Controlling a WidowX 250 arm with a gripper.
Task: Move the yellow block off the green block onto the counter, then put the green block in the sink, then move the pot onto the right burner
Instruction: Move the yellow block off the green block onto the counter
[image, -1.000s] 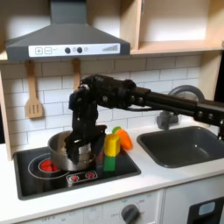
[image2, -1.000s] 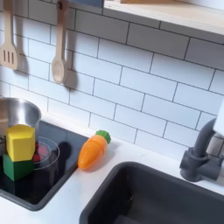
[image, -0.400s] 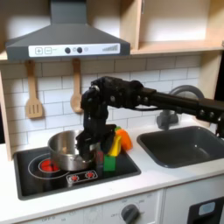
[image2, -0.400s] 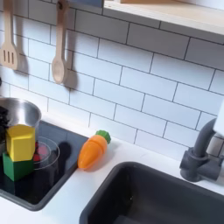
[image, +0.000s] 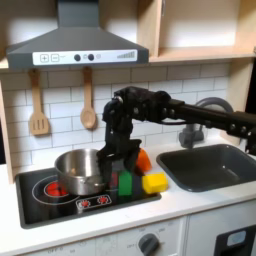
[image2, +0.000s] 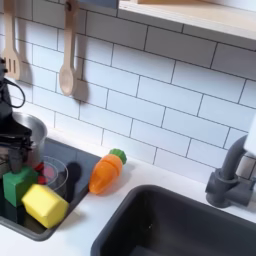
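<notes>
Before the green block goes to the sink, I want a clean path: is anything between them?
Yes. In the first exterior view the yellow block lies just on the sink side of the green block, with the orange carrot toy behind it.

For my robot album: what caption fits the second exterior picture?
Yellow block tipped off the green block, lying at the stove's edge beside an orange carrot toy, robot arm above.
</notes>
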